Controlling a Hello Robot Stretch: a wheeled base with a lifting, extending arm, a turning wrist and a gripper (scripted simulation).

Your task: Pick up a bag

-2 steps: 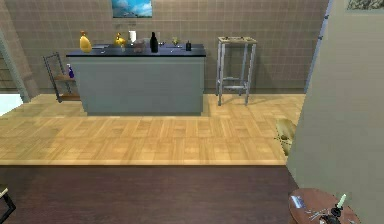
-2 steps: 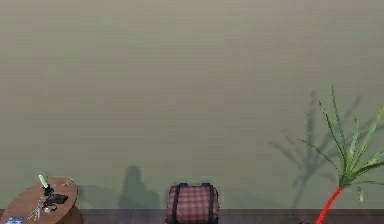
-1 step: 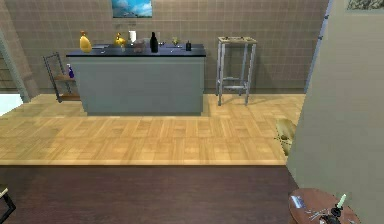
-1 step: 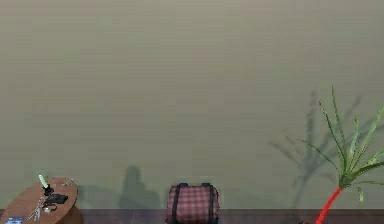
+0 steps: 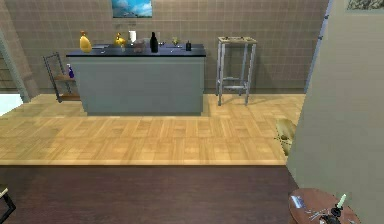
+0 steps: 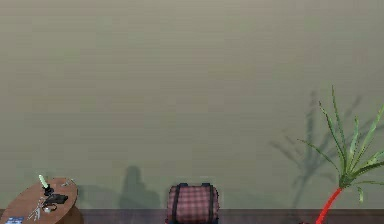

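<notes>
A bag with a red and white checked pattern and dark straps stands on the floor against a plain olive wall, at the bottom middle of the arm side view.
A round brown side table with small items stands left of the bag and appears again as a table at the forward view's bottom right. A green plant is at the right. Ahead, a grey counter with bottles, a stool and wooden floor.
</notes>
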